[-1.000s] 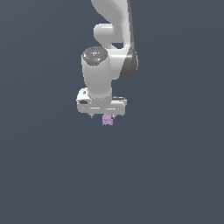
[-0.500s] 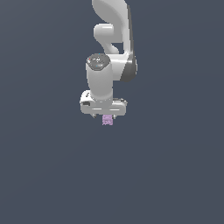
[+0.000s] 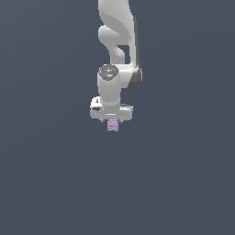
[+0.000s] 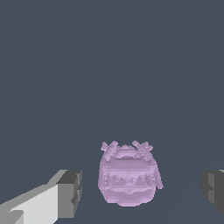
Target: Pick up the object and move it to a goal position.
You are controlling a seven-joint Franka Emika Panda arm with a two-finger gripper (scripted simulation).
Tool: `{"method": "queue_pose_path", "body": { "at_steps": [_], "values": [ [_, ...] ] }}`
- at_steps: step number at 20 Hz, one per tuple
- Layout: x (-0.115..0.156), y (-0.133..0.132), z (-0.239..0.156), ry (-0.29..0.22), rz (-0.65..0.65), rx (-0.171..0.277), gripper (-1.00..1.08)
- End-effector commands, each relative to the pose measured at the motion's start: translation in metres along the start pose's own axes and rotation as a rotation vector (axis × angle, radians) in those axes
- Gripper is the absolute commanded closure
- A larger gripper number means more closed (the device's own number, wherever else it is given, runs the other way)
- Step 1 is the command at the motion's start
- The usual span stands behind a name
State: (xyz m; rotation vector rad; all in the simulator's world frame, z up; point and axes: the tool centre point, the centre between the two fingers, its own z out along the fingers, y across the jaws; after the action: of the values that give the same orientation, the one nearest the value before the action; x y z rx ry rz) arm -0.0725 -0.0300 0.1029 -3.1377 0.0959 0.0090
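The object (image 3: 112, 125) is a tiny pale lilac-pink blocky lump on the dark grey floor, directly under the white hand. In the wrist view the object (image 4: 127, 177) sits between the two dark grey fingertips (image 4: 70, 192), with a clear gap on each side. My gripper (image 3: 112, 122) is open and straddles it, touching neither side; the gripper (image 4: 142, 192) is much wider than the lump. The white arm (image 3: 117, 41) rises above the hand in the exterior view.
A flat dark grey floor (image 3: 55, 174) fills both views, with nothing else on it. No goal marker shows.
The arm's upper joints have sunk a little and shifted toward the exterior view's right. The hand stays over the object, which has not moved.
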Motion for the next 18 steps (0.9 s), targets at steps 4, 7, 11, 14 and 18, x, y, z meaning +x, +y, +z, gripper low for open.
{"method": "queue_pose_path", "body": {
  "at_steps": [4,7,11,14,18],
  "values": [
    [-0.017,-0.002,0.016,0.005,-0.004,-0.002,-0.92],
    [-0.022,-0.002,0.020,0.005,-0.005,-0.002,-0.92],
    [-0.023,-0.002,0.021,0.005,-0.006,-0.002,-0.92],
    [-0.023,-0.002,0.023,0.005,-0.006,-0.002,-0.92],
    [-0.024,-0.002,0.035,0.005,-0.006,-0.002,-0.92]
  ]
}}
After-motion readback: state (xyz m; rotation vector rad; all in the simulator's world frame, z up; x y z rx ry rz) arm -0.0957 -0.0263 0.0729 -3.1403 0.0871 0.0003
